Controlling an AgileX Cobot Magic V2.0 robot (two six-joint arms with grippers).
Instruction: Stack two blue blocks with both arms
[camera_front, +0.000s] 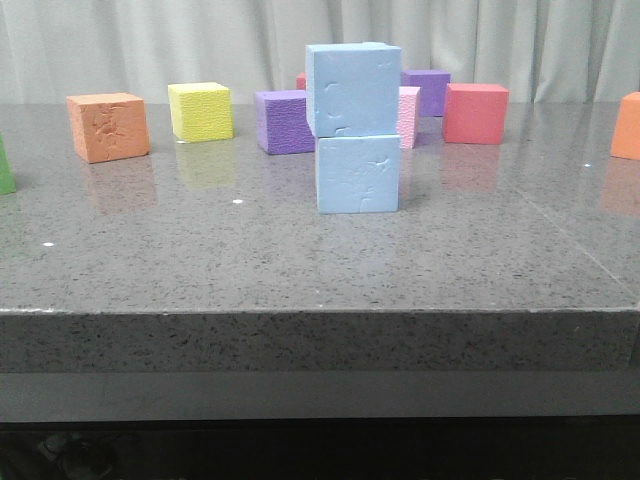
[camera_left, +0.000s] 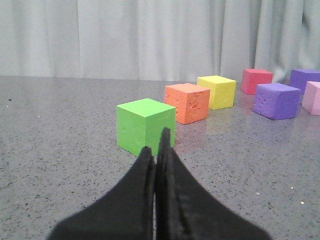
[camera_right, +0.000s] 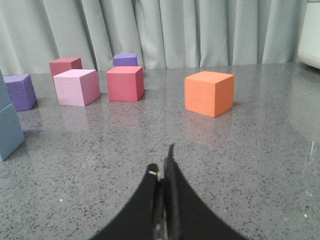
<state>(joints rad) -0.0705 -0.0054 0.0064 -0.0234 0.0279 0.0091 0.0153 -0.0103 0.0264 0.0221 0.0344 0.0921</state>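
Two pale sky-blue blocks stand stacked at the middle of the table in the front view: the upper blue block (camera_front: 353, 90) rests on the lower blue block (camera_front: 358, 174), shifted a little to the left. An edge of the stack (camera_right: 9, 125) shows in the right wrist view. No gripper shows in the front view. My left gripper (camera_left: 157, 145) is shut and empty, just before a green cube (camera_left: 145, 125). My right gripper (camera_right: 162, 162) is shut and empty over bare table, far from the stack.
Behind the stack are an orange cube (camera_front: 108, 126), a yellow cube (camera_front: 200, 110), a purple cube (camera_front: 285, 121), a pink cube (camera_front: 408, 116), a red cube (camera_front: 475, 112) and another purple cube (camera_front: 428, 90). Another orange cube (camera_right: 209, 93) sits at the right edge.
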